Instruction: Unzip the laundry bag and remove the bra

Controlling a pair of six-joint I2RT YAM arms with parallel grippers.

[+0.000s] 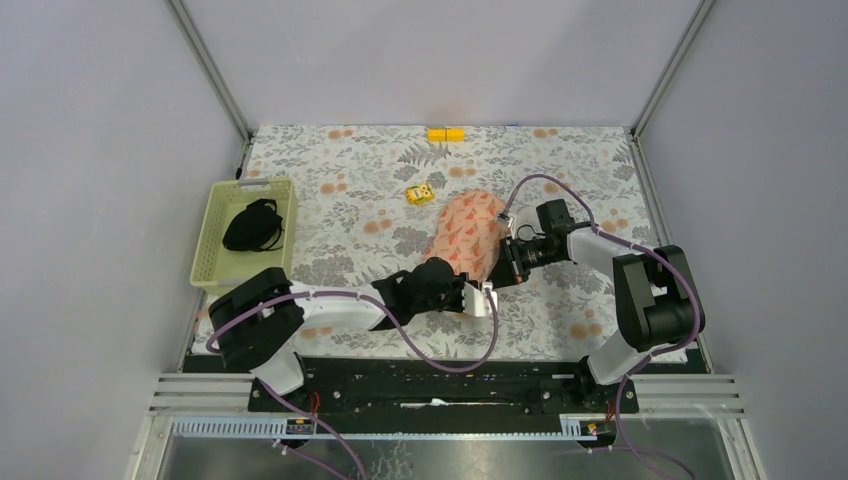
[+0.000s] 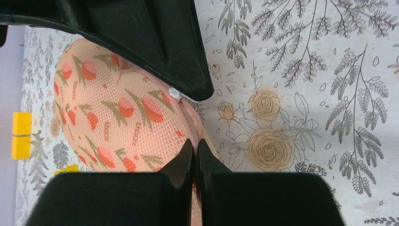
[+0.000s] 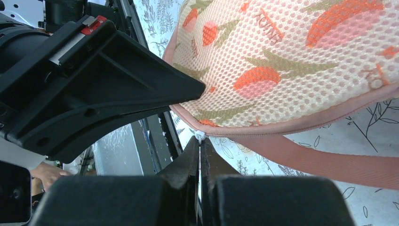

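Observation:
The laundry bag (image 1: 468,238) lies mid-table, a salmon mesh pouch with red-orange motifs and a pink piped rim. My left gripper (image 1: 476,290) is at its near end and is shut on the bag's edge, as the left wrist view (image 2: 195,143) shows against the mesh (image 2: 117,108). My right gripper (image 1: 509,262) is at the bag's right rim. In the right wrist view (image 3: 200,141) it is shut on the white zip pull (image 3: 199,136), just under the rim of the bag (image 3: 291,61). The pull also shows in the left wrist view (image 2: 175,92). The bra is hidden.
A pale green basket (image 1: 218,205) holding a black garment (image 1: 252,226) stands at the left. A yellow block (image 1: 446,134) sits at the far edge, and a small yellow object (image 1: 420,194) lies just left of the bag's far end. A plain pink band (image 3: 329,162) lies under the bag's rim.

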